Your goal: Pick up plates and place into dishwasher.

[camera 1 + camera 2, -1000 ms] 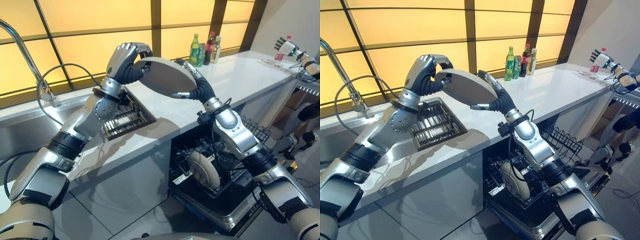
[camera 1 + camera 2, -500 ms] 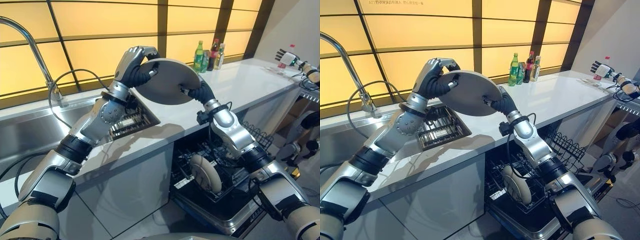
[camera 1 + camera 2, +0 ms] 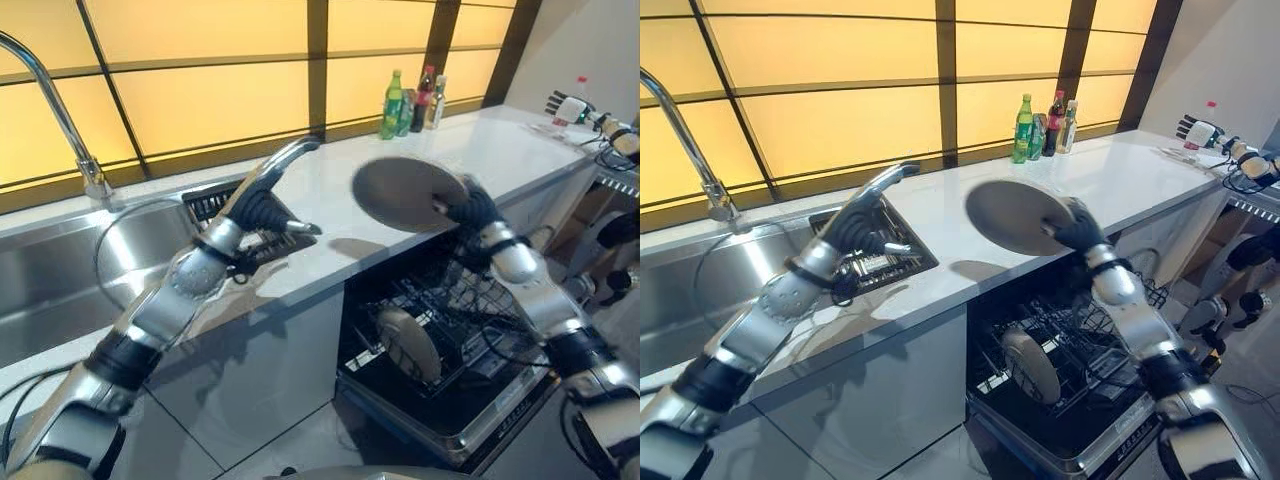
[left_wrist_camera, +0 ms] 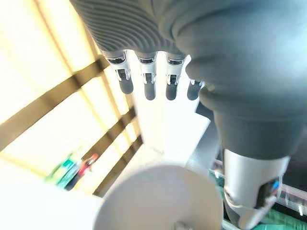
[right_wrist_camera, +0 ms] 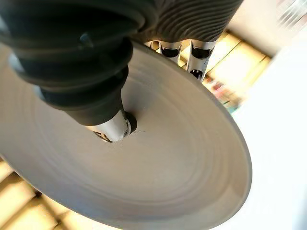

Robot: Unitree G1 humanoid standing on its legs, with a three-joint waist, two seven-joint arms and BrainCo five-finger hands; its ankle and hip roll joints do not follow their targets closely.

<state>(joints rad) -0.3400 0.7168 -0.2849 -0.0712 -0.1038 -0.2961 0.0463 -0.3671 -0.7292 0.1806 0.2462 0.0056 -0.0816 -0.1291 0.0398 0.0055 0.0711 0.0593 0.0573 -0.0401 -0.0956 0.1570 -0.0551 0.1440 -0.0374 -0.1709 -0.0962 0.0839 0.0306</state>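
Observation:
My right hand [image 3: 468,208] is shut on a round grey plate [image 3: 400,192]. It holds the plate by its right edge, tilted, over the counter's front edge and above the open dishwasher [image 3: 470,425]. In the right wrist view the thumb [image 5: 111,128] presses on the plate's face [image 5: 163,163] and the fingers sit behind the rim. My left hand [image 3: 262,200] is open with straight fingers over the sink's drain rack, apart from the plate. Another pale plate [image 3: 405,340] stands upright in the dishwasher's lower rack [image 3: 485,300].
The white counter [image 3: 490,145] runs to the right, with three bottles [image 3: 405,98] at the back by the window. A steel sink [image 3: 60,270] with a tall faucet [image 3: 50,90] lies on the left, holding a dark drain rack [image 3: 875,262]. Another robot's hand [image 3: 572,105] shows at the far right.
My left hand has let go of the plate and dropped back over the sink, fingers straightened. My right hand alone has carried the plate right and lower, above the dishwasher. The camera has shifted.

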